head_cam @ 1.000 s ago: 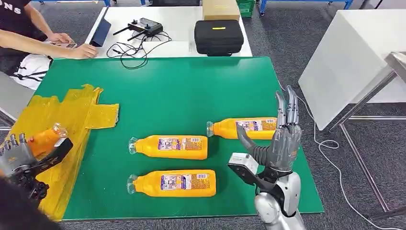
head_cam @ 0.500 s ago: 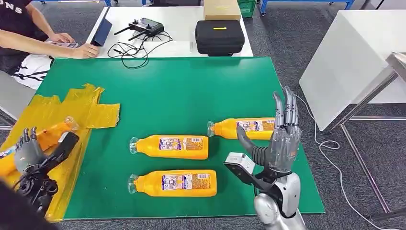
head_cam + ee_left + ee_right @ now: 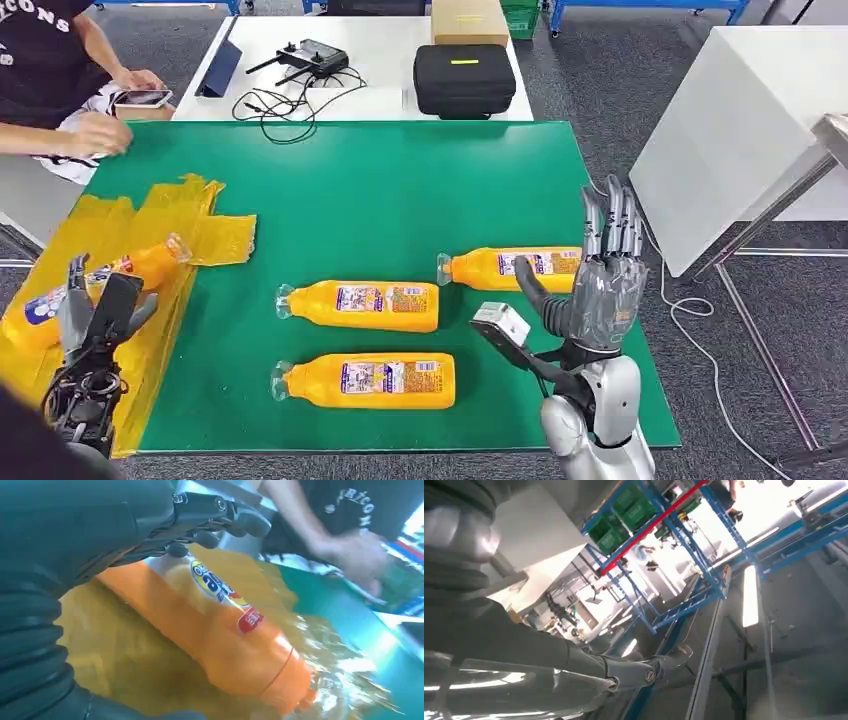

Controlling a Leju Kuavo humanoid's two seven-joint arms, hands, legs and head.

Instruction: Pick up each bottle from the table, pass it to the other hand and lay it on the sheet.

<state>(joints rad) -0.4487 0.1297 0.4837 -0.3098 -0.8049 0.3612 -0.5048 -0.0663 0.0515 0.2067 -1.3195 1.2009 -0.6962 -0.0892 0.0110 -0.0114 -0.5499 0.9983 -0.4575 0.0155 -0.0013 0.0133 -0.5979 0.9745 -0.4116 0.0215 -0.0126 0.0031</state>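
Whereas a second ago the left hand was gripping the orange bottle above the yellow sheet, that bottle now lies on its side on the sheet, cap toward the green table. The hand has let go: in the head view its fingers are spread and it sits just below the bottle, and the left wrist view shows the fingertips arched over the bottle's base with nothing clasped. Whether they touch it I cannot tell. Judgement: one bottle is delivered; release looks complete.

Moving right, three bottles remain lying on the green table, unchanged in position: the middle bottle, the near bottle and the far-right bottle, the last partly hidden behind the right hand. That hand has stayed raised, upright, fingers straight and apart, holding nothing. Judgement: it is placed to start the next pick, most likely the far-right bottle just beyond it, followed by a handover to the left hand.

At the far edge a person's arm has drawn back off the white table.
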